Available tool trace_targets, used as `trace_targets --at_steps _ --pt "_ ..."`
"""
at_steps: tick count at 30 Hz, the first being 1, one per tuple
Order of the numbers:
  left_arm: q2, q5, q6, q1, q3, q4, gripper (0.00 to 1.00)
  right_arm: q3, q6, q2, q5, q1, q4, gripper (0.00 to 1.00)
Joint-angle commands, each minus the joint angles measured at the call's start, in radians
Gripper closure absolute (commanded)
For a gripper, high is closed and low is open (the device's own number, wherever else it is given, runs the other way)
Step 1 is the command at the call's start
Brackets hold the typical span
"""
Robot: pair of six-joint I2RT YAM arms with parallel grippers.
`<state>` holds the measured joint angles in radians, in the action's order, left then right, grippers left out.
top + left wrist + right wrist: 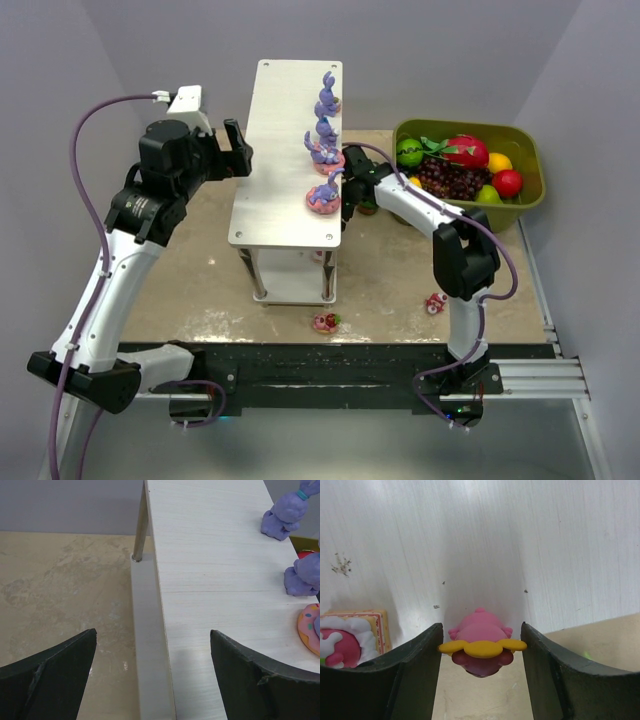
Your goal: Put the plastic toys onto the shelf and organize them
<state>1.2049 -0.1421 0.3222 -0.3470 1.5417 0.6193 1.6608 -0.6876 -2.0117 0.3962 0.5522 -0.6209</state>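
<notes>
So the shelf [285, 150] sits mid-table with its long axis running near to far. It has a pale white-silver top board with fine wood-ish grain, corner screws, thin shiny metal legs and a white lower tier. Four purple bunnies [322, 140], the nearer two on round pink bases, line up along its right edge, ears up and leaning toward the far end.

The right gripper [481, 630] is tucked in at the shelf's right side, next to the nearest bunny. Its black fingers pinch a small pink toy [481, 652] by the ends of its yellow band. The band runs crosswise, finger to finger, and the rounded body points away from the wrist camera onto a white grainy board. That's the lower tier. A square pink-and-cream piece [355, 637] lies on that board just left of it.

The left gripper [153, 630] is spread wide with nothing in it, straddling the top board's left edge.

The table [190, 270] is tan and scuffed with whitish smears, and the walls are pale grey-lavender. Two loose pieces lie on it: a pink one [326, 321] just in front of the shelf's near end and a red one [435, 301] off to the right. An olive-green bin [530, 190] of fruit sits at the far right.
</notes>
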Motion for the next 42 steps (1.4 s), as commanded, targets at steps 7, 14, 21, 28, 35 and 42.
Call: trace_targets --at_steps 7,14,21,28,35,42 --pt "0.002 -0.005 0.005 0.009 0.041 -0.012 0.01 0.021 -0.017 0.017 0.032 0.045 0.007 0.97" --pt "0.001 -0.004 0.006 0.009 0.043 -0.012 0.00 0.030 -0.032 0.005 0.003 0.048 0.027 0.98" --pt "-0.002 -0.005 0.008 0.009 0.044 -0.007 0.00 0.074 -0.053 -0.039 -0.005 0.048 0.004 0.98" --pt "0.002 -0.002 0.015 0.009 0.044 -0.010 0.00 0.085 -0.056 -0.045 -0.023 0.048 -0.003 0.96" --pt "0.002 -0.002 0.021 0.009 0.040 -0.012 0.00 0.025 -0.032 0.005 -0.034 0.048 0.088 0.99" --pt "0.004 -0.002 0.029 0.009 0.034 -0.013 0.01 -0.035 -0.009 0.064 -0.026 0.045 0.191 1.00"
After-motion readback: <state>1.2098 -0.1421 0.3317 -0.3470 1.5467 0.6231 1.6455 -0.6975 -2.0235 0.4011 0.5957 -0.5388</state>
